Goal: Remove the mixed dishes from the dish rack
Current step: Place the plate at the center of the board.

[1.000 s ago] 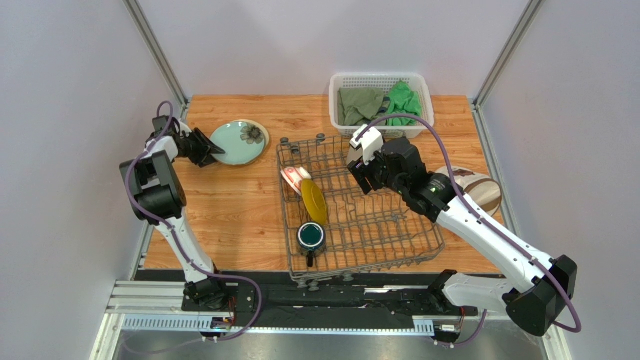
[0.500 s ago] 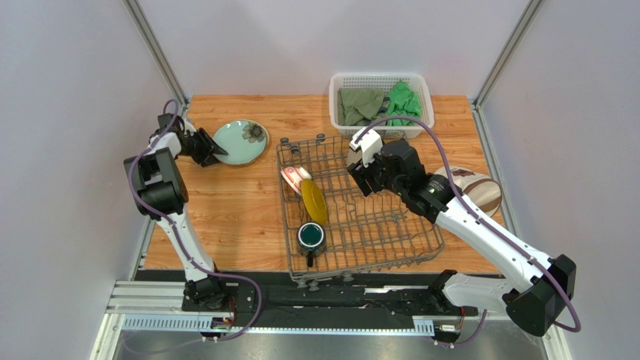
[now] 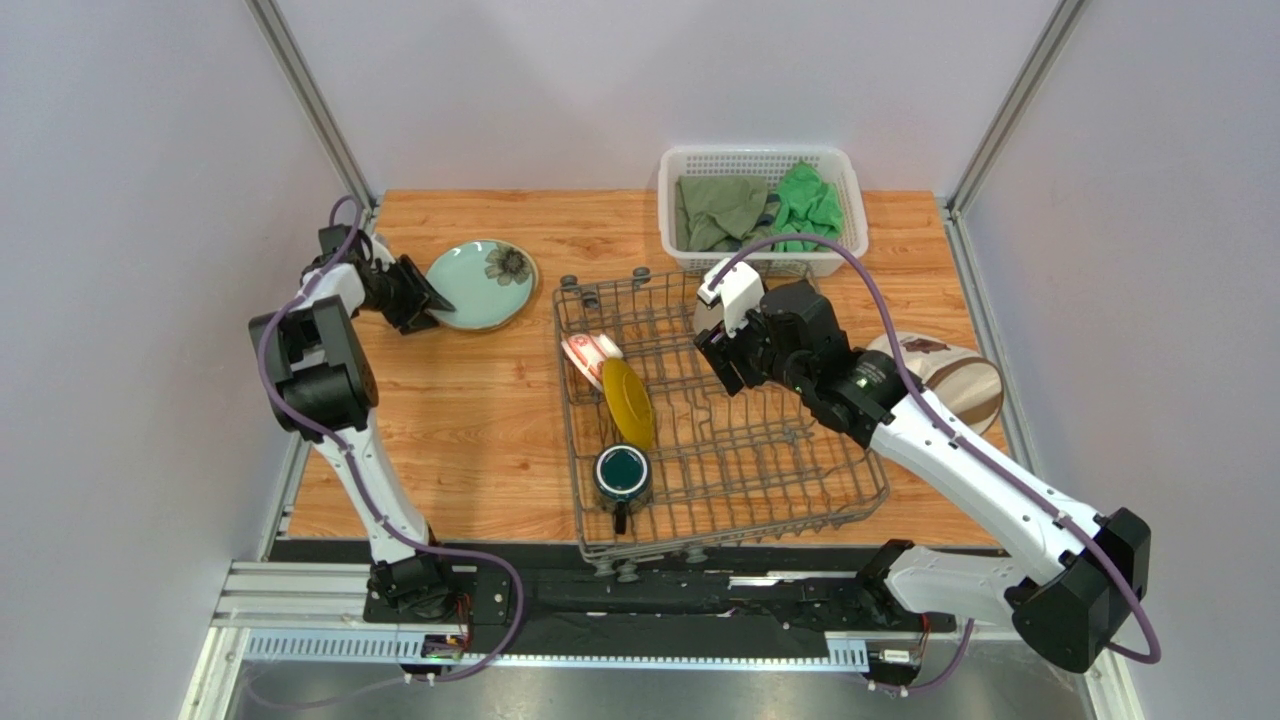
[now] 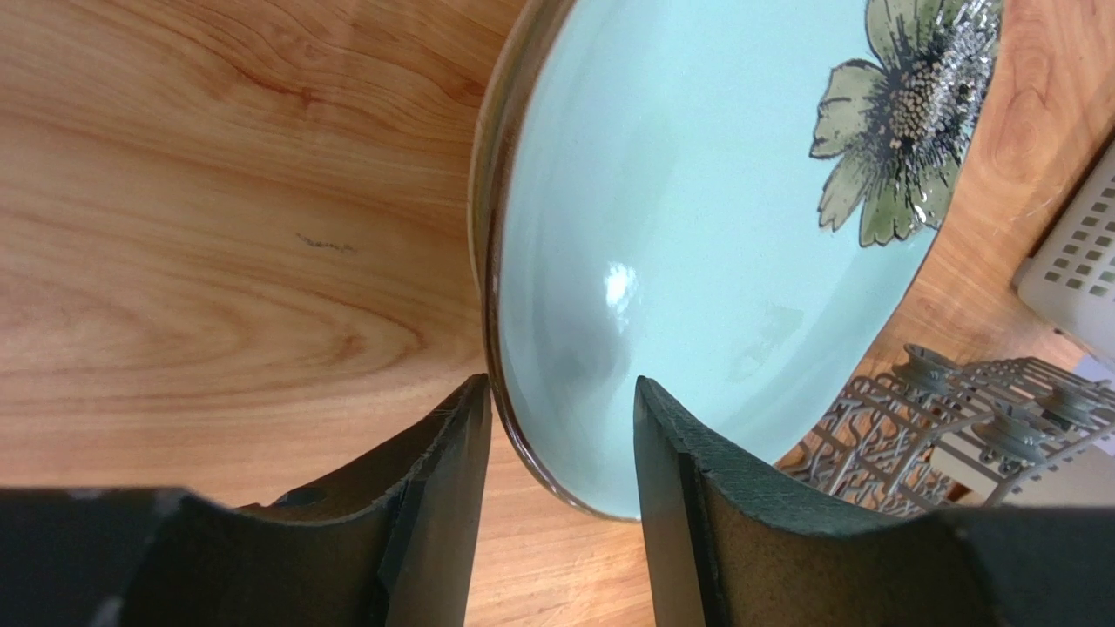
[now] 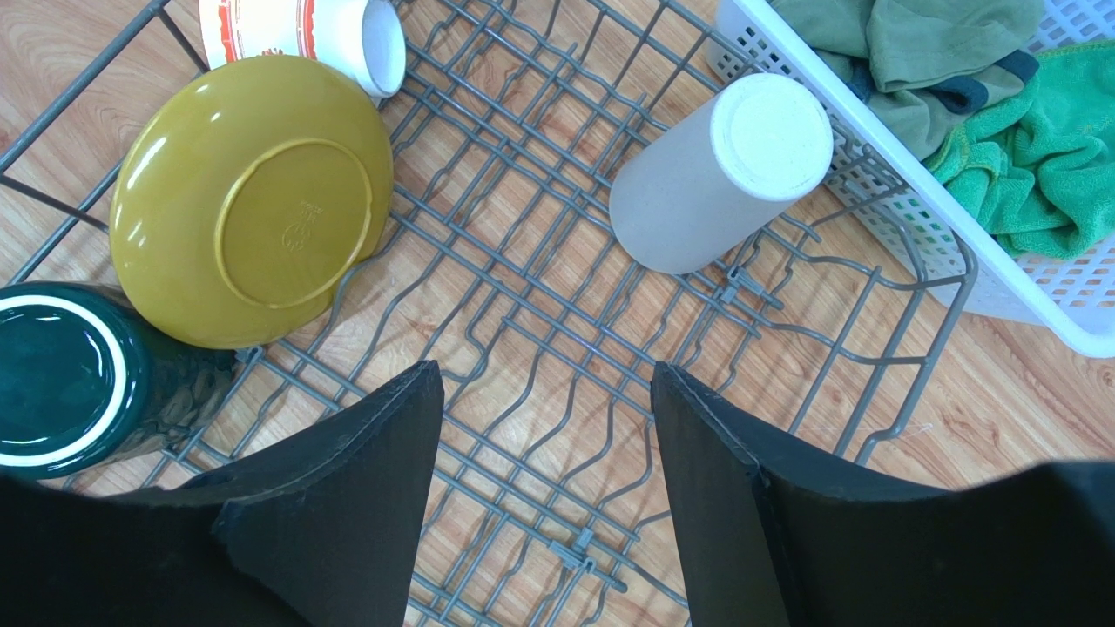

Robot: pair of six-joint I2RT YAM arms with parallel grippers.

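**A:** Start with the grey wire dish rack (image 3: 781,465), mid-table, with four pieces in it. Down its left side there's the small red-and-white patterned bowl (image 3: 589,357) tipped over at the far end. The yellow-and-green plate (image 3: 628,402) stands on edge just beside it, and the dark teal mug (image 3: 621,474) is nearest the arm bases.

**B:** And the fourth?

**A:** The tall beige cup (image 5: 720,170), at the rack's far end, just beside the white mesh basket (image 3: 676,180) with its green cloths (image 3: 807,203).

**B:** What's the right gripper (image 5: 543,379) doing?

**A:** It hovers over bare wires in the middle of the rack. Its jaws are spread with nothing between them. The cup is ahead on one side and the yellow-and-green plate on the other.

**B:** Anything out of the rack?

**A:** Three plates. The pale green plate (image 3: 481,285), with a flower motif, lies on top of another plate left of the rack. The left gripper (image 4: 560,405) straddles its rim with jaws released. One finger is over the wood and the other over the glaze, with a clear gap on the inner side.

**B:** And the third?

**A:** The cream plate (image 3: 962,387) is on the table right of the rack, partly hidden behind the right arm.
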